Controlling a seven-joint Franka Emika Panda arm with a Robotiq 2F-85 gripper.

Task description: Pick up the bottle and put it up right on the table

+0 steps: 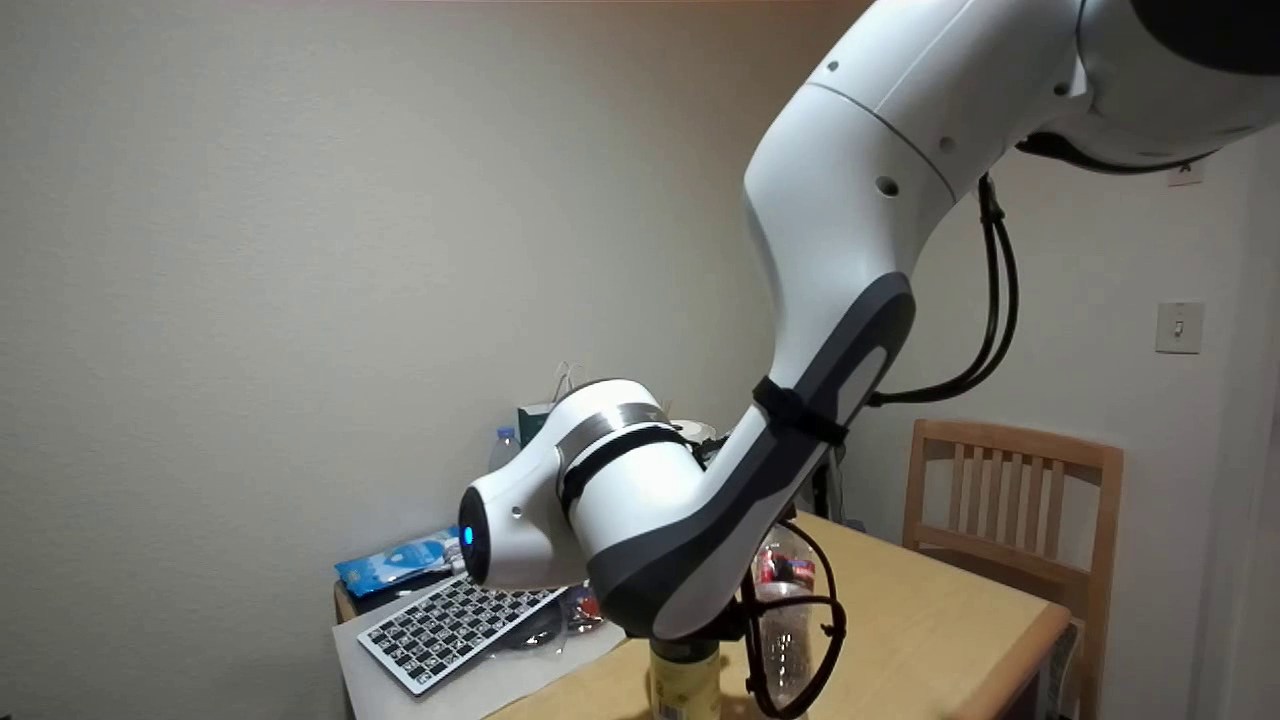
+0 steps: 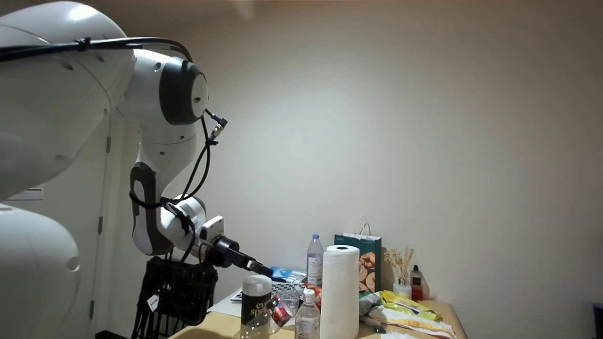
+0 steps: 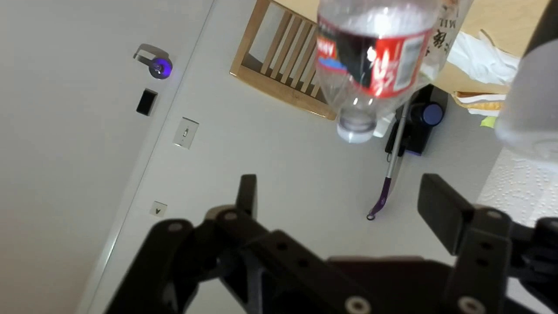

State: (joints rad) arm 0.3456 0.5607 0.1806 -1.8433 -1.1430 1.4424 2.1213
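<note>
A clear plastic bottle with a red label (image 3: pixel 375 56) shows upside down in the wrist view, whose picture stands upside down; its cap is toward the fingers but apart from them. In an exterior view a clear bottle with a red label (image 1: pixel 785 570) stands on the tan table (image 1: pixel 900 620), partly behind black cable loops. A small clear bottle with a white cap (image 2: pixel 307 320) stands upright in an exterior view. My gripper (image 3: pixel 342 196) is open and empty. In an exterior view the gripper (image 2: pixel 261 270) hangs above the table near a jar; the arm hides it in the opposite exterior view.
A black-labelled jar (image 2: pixel 256 301), a paper towel roll (image 2: pixel 340 292) and a tall blue-capped bottle (image 2: pixel 314 259) stand nearby. A keyboard (image 1: pixel 455 630) lies on the table. A green gift bag (image 2: pixel 370 254) and yellow packages (image 2: pixel 407 303) are farther back. A wooden chair (image 1: pixel 1010 500) stands beside the table.
</note>
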